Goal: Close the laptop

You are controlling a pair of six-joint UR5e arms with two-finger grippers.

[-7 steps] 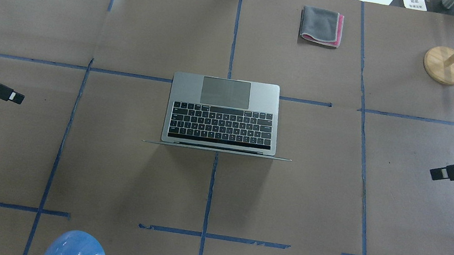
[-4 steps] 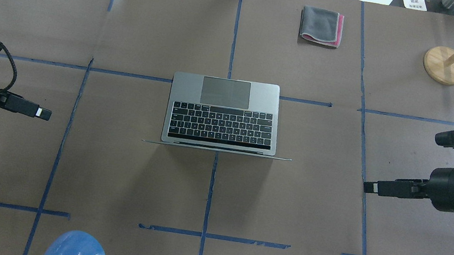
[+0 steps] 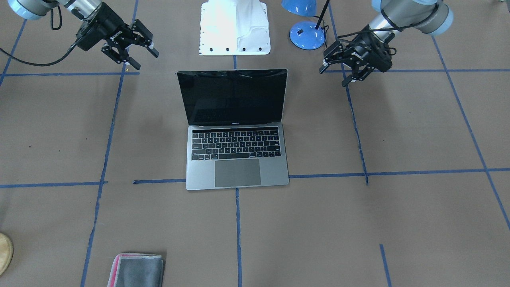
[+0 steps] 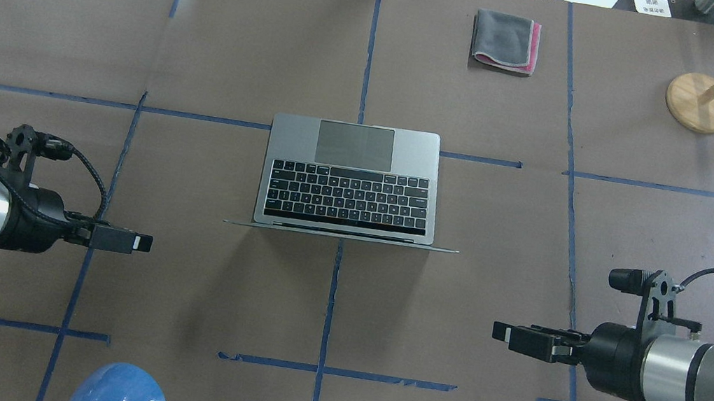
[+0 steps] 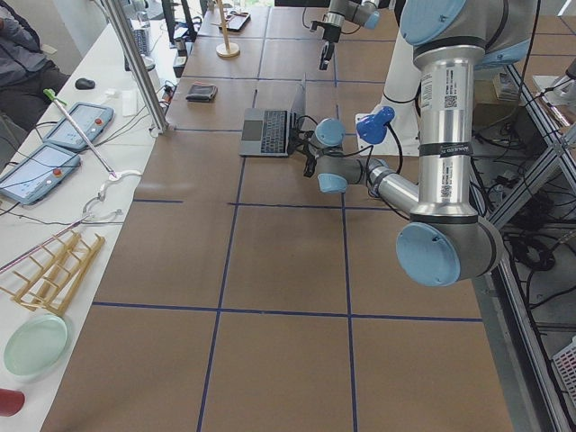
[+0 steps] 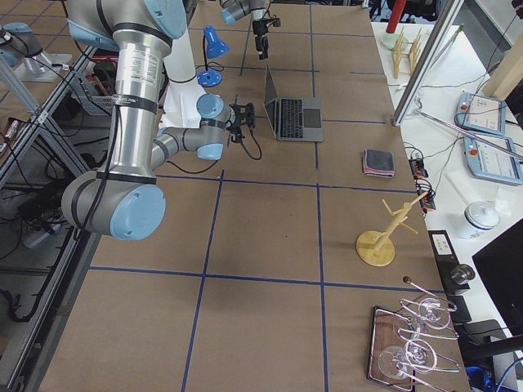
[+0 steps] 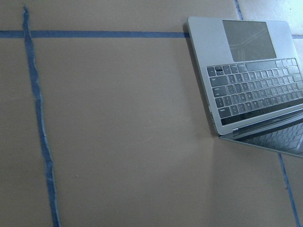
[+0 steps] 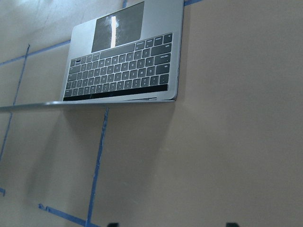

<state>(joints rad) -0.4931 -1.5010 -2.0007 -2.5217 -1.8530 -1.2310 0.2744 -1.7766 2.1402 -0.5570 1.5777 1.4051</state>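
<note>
A: Item?
B: Slim space-grey metal laptop, lid raised, black screen upright; centre of the brown paper-covered table with blue tape lines.
A: Grippers?
B: Black two-finger left gripper: fingers spread, empty, robot-side of the lid. Black two-finger right gripper: same, opposite flank. Both well apart from the laptop.

A wide table covered in brown paper fills the scene, blue tape lines marking it into large rectangles. Along its far edge runs a white bench with aluminium posts rising from it, and what may be two touch pendants lie there; the light is even, with soft shadows
</note>
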